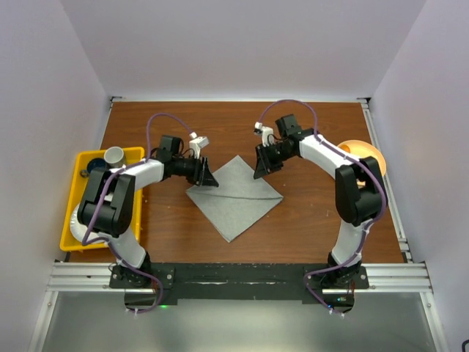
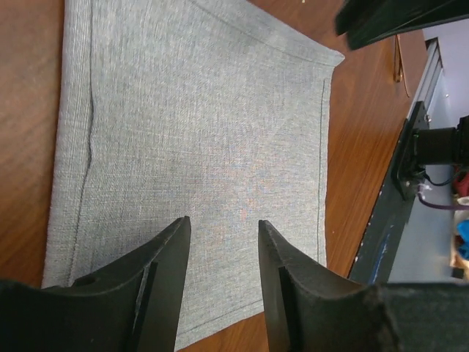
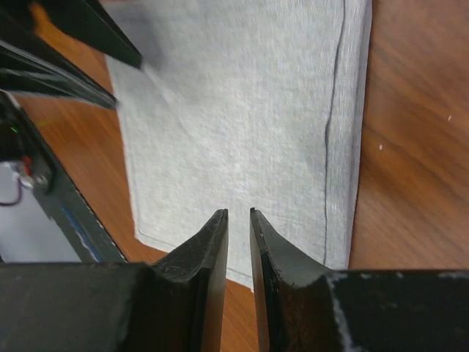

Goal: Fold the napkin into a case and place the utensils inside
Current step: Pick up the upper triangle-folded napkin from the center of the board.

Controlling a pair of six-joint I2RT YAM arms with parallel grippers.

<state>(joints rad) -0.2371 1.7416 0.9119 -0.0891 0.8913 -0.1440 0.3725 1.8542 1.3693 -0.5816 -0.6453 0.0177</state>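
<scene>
The napkin [image 1: 234, 196] lies flat on the brown table as a grey diamond, with a dark line running across it. In the left wrist view the napkin [image 2: 205, 147] fills the middle, and that line runs beside one edge. My left gripper [image 1: 209, 178] hangs over its left corner, open and empty [image 2: 222, 224]. My right gripper [image 1: 261, 170] hovers over the upper right edge. Its jaws stand a narrow gap apart with nothing between them [image 3: 238, 213], above the napkin [image 3: 242, 110]. The utensils are out of view.
A yellow bin [image 1: 77, 213] holding a grey cup [image 1: 113, 155] sits at the table's left edge. An orange plate [image 1: 363, 154] lies at the right, partly behind the right arm. The black base rail [image 1: 234, 275] runs along the near edge.
</scene>
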